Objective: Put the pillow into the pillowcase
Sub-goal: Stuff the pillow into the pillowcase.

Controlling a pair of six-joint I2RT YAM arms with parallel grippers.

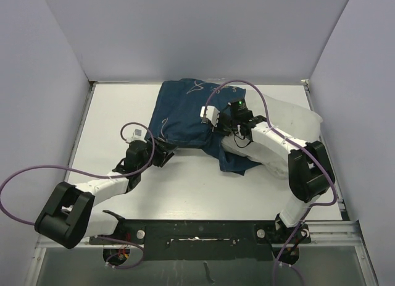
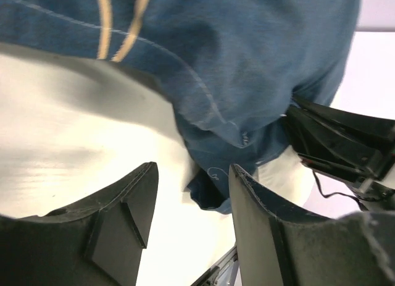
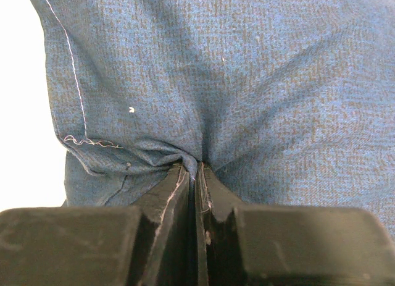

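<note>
While the right claw (image 3: 194,170) is clenched tight on a pinch of the blue pillowcase (image 1: 185,113), the left claw (image 2: 192,172) sits released, jaws apart, with a stitched hem of the case hanging just past its tips. So I'd say we're mid-stuffing. The case lies across the middle of the desk (image 1: 117,113), and the white pillow (image 1: 299,119) pokes out on the right side, partly under the right arm.

Next move, my guess: the left claw has to close on that loose hem and hold the mouth open, so the case can be dragged further over the pillow without both layers bunching up.

Hard bits: from above I can't tell how much pillow is actually inside versus just lying under the fabric. The right arm covers the spot where they meet. Can't tell either whether the white under the hem in the left wrist view is pillow or desk.
</note>
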